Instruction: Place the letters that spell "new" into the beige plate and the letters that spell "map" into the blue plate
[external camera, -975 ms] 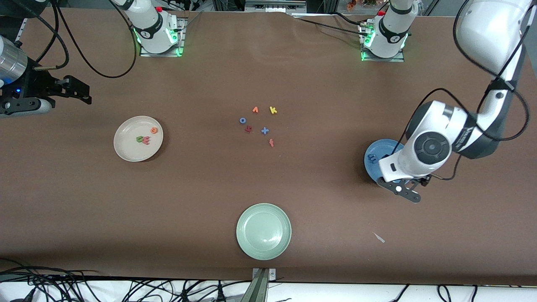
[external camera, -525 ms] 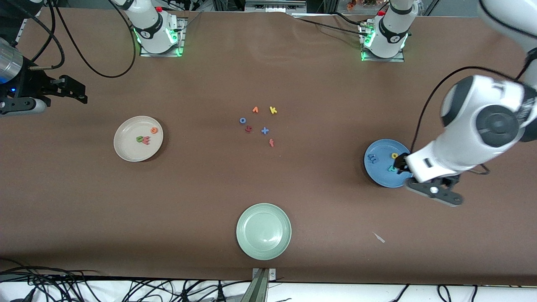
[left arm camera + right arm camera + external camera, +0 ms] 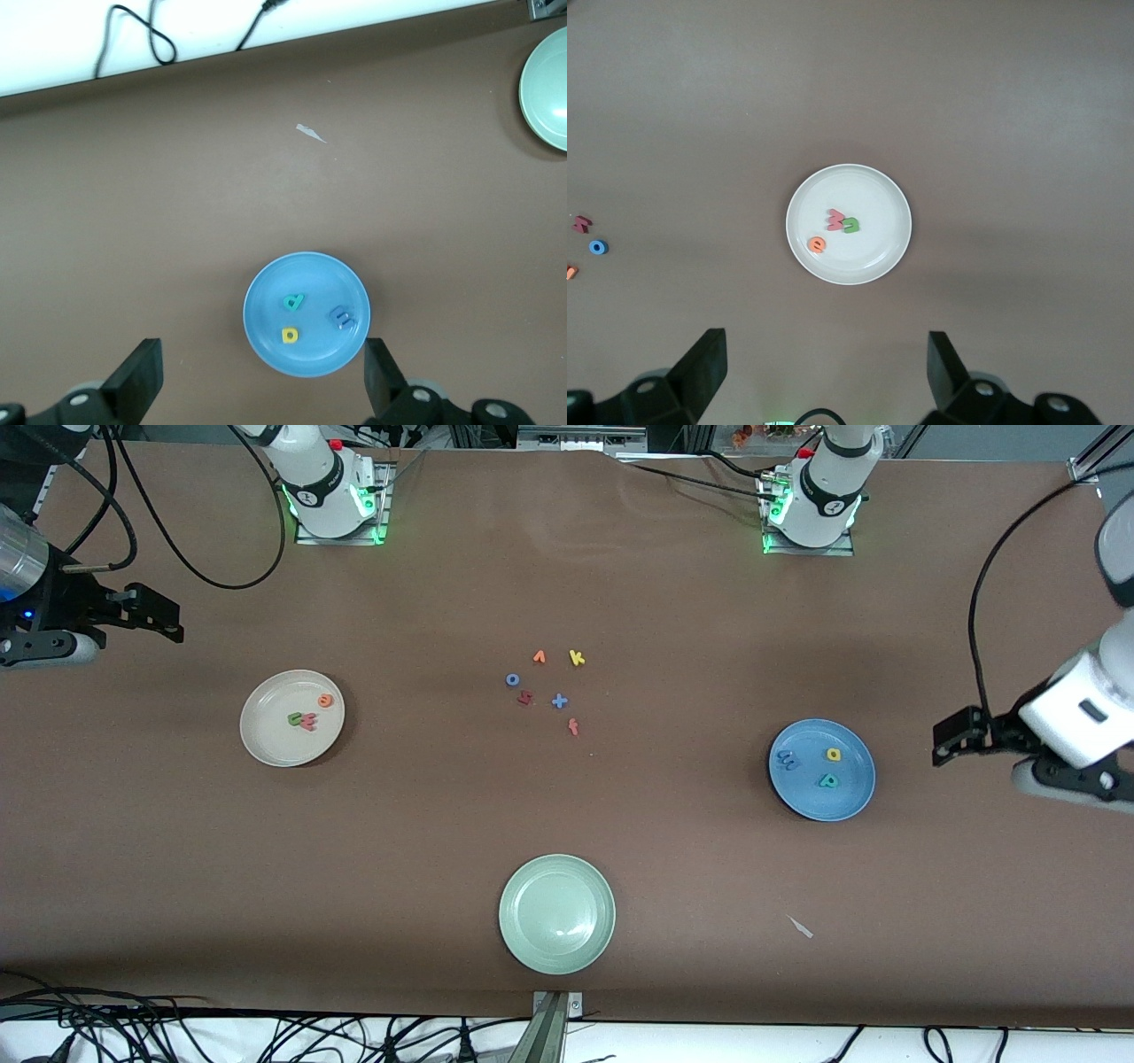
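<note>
The beige plate point(image 3: 268, 737) holds the green n point(image 3: 295, 718), pinkish-red w point(image 3: 308, 724) and orange e point(image 3: 326, 701). They show again on the beige plate point(image 3: 873, 195) in the right wrist view. On the blue plate point(image 3: 846, 797) lie the blue m point(image 3: 787, 759), yellow a point(image 3: 833, 755) and teal p point(image 3: 827, 781). My left gripper point(image 3: 957, 740) hangs open and empty beside the blue plate, toward the left arm's end of the table. At the right arm's end, my right gripper point(image 3: 164, 618) waits open and empty.
A pale green plate point(image 3: 556, 948) sits near the table's front edge. Mid-table lie several loose letters: an orange v point(image 3: 539, 657), a yellow k point(image 3: 577, 658), a blue o point(image 3: 512, 680) and a red f point(image 3: 573, 727) among them. A white scrap point(image 3: 802, 927) lies nearby.
My left arm has swung off the blue plate toward its own end of the table, uncovering the yellow a and teal p. The right gripper has stayed where it was.
</note>
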